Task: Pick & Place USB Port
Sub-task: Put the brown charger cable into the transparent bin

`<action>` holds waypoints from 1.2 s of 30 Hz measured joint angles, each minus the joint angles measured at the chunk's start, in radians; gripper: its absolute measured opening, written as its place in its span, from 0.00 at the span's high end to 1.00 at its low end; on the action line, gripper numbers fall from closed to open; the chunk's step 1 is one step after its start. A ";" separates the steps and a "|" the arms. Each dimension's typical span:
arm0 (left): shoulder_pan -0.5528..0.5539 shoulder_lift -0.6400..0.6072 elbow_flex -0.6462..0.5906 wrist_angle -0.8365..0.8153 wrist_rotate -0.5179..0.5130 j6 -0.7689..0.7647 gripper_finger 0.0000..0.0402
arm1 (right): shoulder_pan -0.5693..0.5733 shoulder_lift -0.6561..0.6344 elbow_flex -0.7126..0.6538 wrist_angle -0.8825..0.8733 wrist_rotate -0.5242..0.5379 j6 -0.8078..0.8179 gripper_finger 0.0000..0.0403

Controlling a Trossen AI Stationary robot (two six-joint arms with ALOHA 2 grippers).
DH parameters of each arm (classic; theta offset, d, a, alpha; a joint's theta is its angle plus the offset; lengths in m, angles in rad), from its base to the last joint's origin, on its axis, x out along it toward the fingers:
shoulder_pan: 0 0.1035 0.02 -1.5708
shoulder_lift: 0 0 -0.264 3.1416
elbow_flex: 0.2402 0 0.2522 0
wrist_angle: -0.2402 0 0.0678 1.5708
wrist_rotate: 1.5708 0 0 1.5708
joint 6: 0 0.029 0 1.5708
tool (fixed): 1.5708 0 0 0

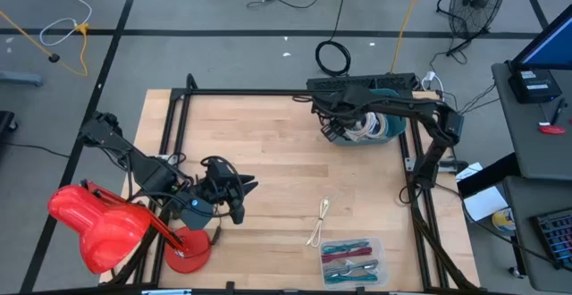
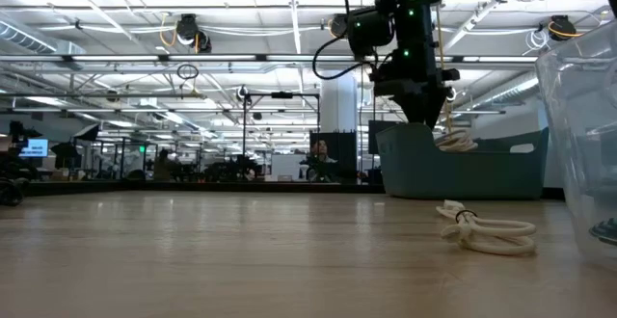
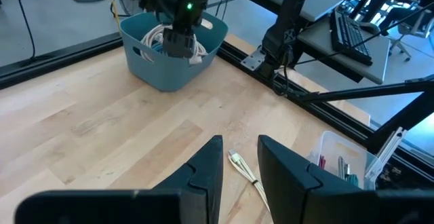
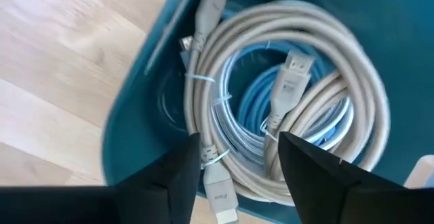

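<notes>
High view, left to right. At lower left a red fixture [image 1: 103,225] sits beside the table edge, with the left gripper [image 1: 234,194] parked just to its right over the bare wooden table [image 1: 268,143]; its fingers [image 3: 207,172] stand partly apart and hold nothing. At lower centre a loose white cable [image 1: 319,223] lies flat on the wood, and just below and right of it stands a clear plastic box [image 1: 351,261] of red and green items. At upper right the right gripper [image 1: 338,127] hangs over the left rim of the teal bin [image 1: 391,130].

The task's things, the coiled white USB cables [image 4: 285,108], lie inside that bin, on top of a light blue cable [image 4: 254,98]. In the right wrist view the right gripper's fingers [image 4: 180,170] are spread, a coil's tied section and a white plug showing between them; nothing appears clamped, and whether a pad touches the coil cannot be told.

Step in hand, as judged: release or pre-grasp at the bin. To do it well, the fingers should straddle one bundle at its tie, not a single strand, and the lift should be straight up so that neighbouring coils do not snag.

Obstacles: the bin's wall close beside the left finger, the tangled neighbouring coils, and the dark frame rail [image 1: 357,88] along the table's upper edge.
</notes>
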State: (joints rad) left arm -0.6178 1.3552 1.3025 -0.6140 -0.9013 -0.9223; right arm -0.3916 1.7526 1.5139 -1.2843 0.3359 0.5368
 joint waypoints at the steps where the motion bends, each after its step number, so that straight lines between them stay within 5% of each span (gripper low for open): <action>1: 0.000 0.000 0.000 0.000 0.000 0.000 0.76 | 0.000 -0.013 0.000 0.006 0.000 -0.001 0.53; 6: 0.002 0.000 0.000 0.000 -0.001 0.005 0.76 | -0.001 -0.119 0.000 0.130 -0.037 0.019 0.54; 16: 0.015 0.000 0.000 -0.001 0.003 0.007 0.76 | 0.038 -0.340 0.000 0.653 -0.289 0.018 0.57; 22: 0.015 0.000 0.000 -0.002 0.006 0.013 0.76 | 0.088 -0.396 0.000 0.877 -0.646 0.020 0.58; 26: 0.016 0.000 0.000 -0.004 0.012 0.031 0.76 | 0.187 -0.422 0.000 0.877 -0.843 0.031 0.58; 30: 0.021 0.000 0.000 -0.005 0.013 0.039 0.76 | 0.331 -0.451 -0.001 0.806 -0.857 0.033 0.58; 36: 0.054 0.000 0.000 -0.004 0.088 0.050 0.76 | 0.552 -0.458 -0.002 0.743 -0.733 0.121 0.58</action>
State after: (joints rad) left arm -0.5635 1.3552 1.3029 -0.6182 -0.8132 -0.8723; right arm 0.1606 1.2942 1.5116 -0.5408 -0.3968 0.6582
